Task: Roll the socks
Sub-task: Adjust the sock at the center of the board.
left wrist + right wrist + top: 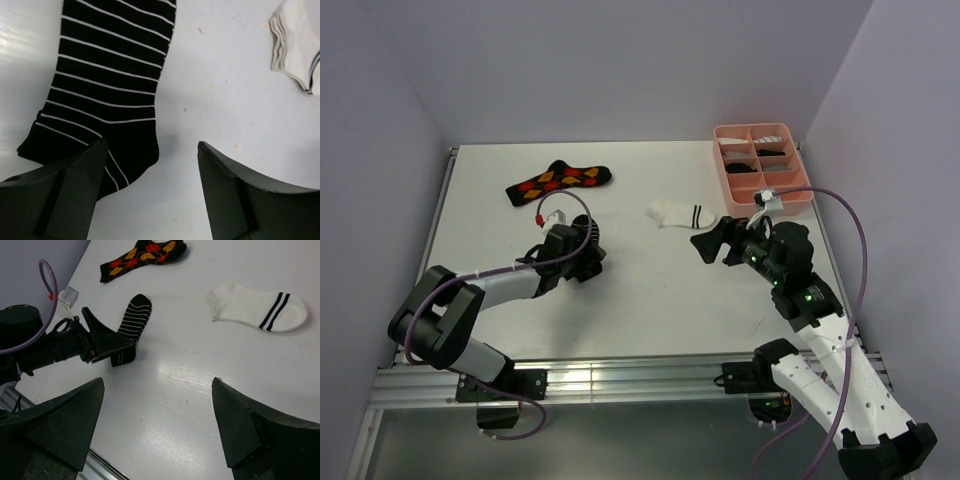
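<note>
The left gripper [152, 150] is released, its jaws spread wide and low over the table [225, 95], and the black sock with thin white stripes [105, 85] lies directly ahead of it, offset to one side rather than centred in the gap. In the left wrist view the sock's near end disappears under the finger [65, 195] on the left of that view, while the other finger stands over bare table, well clear of any fabric. Whether that first finger actually presses on the sock cannot be told. The sock's long axis runs away from the gripper, almost in line with the direction the fingers point and leaning only slightly across it, so the near end is the one to start a roll from and the roll would travel forward, away from the wrist. As I judge it, the opening needs to shift sideways toward the sock, or the gripper needs to turn, before both fingers can bracket that end. The right gripper [157, 382] is also released and holds nothing. From it, the striped sock lies ahead and far over toward the left arm, so the left arm is plainly the nearer one. The short white sock [257, 307] with black cuff stripes lies ahead of the right gripper on its other side, lying crosswise to it, and the argyle sock [142, 254] is farthest ahead, flat and unrolled like the rest
</note>
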### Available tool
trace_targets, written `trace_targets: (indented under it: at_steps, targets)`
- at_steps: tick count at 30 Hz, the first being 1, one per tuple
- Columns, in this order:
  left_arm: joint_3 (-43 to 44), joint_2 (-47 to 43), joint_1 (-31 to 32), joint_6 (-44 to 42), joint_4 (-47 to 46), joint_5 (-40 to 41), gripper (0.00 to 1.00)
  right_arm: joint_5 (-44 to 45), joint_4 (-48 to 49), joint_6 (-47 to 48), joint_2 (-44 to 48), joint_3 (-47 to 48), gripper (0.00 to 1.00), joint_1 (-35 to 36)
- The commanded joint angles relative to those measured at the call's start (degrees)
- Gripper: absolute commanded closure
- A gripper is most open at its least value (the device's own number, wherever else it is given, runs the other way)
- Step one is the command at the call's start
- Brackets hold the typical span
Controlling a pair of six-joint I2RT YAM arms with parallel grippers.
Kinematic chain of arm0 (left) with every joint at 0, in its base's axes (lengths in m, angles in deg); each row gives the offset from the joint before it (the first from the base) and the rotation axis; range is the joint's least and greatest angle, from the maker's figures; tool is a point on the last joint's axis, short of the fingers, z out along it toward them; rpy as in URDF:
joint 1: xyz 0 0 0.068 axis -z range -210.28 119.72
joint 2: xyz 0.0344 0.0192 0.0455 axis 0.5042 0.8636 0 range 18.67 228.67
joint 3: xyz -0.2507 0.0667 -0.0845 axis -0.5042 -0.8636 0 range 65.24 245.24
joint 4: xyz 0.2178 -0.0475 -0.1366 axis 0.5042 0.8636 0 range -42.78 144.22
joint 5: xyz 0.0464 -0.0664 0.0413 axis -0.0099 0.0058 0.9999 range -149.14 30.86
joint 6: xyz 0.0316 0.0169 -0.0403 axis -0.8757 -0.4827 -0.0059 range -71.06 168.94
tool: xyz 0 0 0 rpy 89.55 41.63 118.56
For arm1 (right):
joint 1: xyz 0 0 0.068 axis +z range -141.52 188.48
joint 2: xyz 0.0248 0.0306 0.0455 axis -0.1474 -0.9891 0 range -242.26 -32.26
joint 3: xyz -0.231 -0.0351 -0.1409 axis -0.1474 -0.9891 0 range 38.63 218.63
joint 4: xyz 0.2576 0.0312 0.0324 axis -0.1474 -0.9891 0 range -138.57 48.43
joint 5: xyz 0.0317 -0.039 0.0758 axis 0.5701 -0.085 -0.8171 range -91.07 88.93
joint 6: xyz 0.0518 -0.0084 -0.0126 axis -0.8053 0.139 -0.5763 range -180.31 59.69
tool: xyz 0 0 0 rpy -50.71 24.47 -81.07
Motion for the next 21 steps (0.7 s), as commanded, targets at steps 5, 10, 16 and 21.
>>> trace_targets:
  at_steps: [5, 10, 16, 21]
  targets:
    - [2.9, -1.9, 6.6, 5.6, 6.4, 2.3, 0.20, -1.4, 5.6, 1.4, -5.1, 1.1, 0.05, 0.4]
    - [8.3, -10.9, 7.1, 0.6, 14.1, 10.2, 0.17, -0.7, 7.7, 2.9, -10.1, 3.1, 0.04, 3.1]
    - [13.9, -12.1, 6.6, -12.0, 15.9, 12.7, 0.17, 1.9, 9.9, 3.0, -15.2, 5.0, 0.05, 7.6]
    - [17.1, -3.6, 5.7, -19.7, 12.2, 8.2, 0.16, 3.4, 9.7, 3.1, -15.8, 5.5, 0.05, 9.0]
